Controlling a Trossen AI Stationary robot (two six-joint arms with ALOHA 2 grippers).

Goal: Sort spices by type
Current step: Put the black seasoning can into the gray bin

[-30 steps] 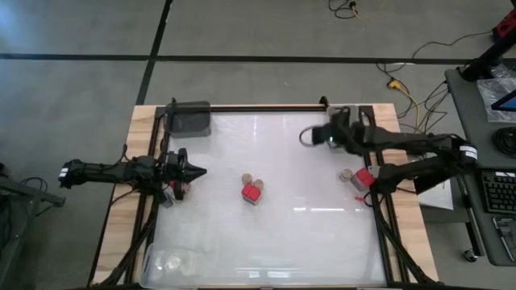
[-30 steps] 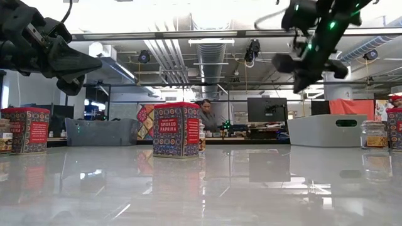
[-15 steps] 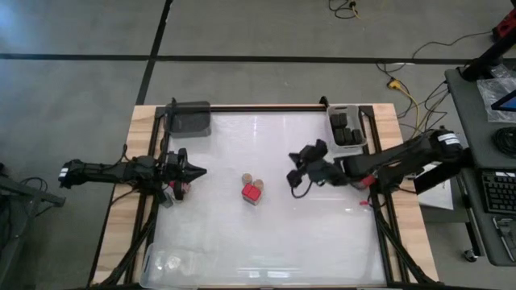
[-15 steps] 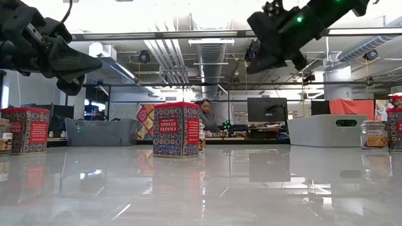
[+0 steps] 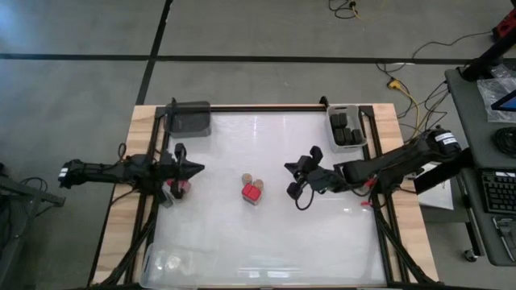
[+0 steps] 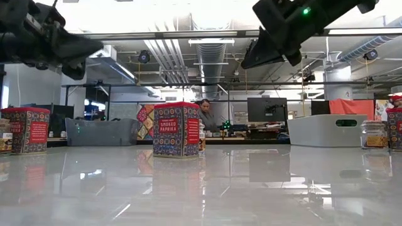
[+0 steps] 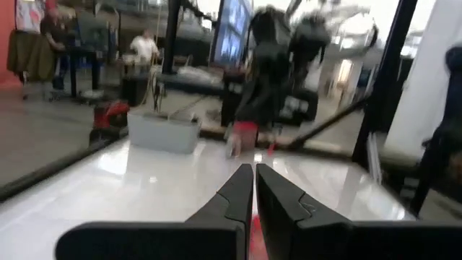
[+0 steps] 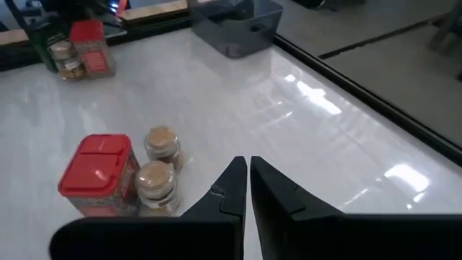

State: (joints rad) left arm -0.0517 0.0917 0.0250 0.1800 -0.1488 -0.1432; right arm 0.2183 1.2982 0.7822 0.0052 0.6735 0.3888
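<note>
While both arms hang over the white table (image 5: 322, 242), the spices can be counted from above: near the centre stands one red tin (image 5: 252, 193) with two tan-topped jars (image 5: 253, 181) touching it at its 12 o'clock side; at the table's 9 o'clock edge a second red tin (image 5: 182, 187) shows just beside the left gripper (image 5: 198, 168); in the grey bin (image 5: 345, 129) at the 2 o'clock corner lie about four black blocks (image 5: 347, 134); a clear bin (image 5: 179, 259) at 7 o'clock holds round jars that I cannot count.

The left gripper has its fingers pressed together on nothing and points to 3 o'clock; it stays at almost the same place as a second ago. The right gripper (image 5: 290, 179), also closed and empty, has travelled from the 2 o'clock corner toward the centre, and is now a little nearer to the central group than half a second ago; the red tin and jar seen before at the 3 o'clock edge are now hidden under its arm.

A dark grey bin (image 5: 189, 118) sits at the 11 o'clock corner; in the low view a person (image 6: 205, 114) sits behind the table; between the right gripper and the central tin the table is bare.
</note>
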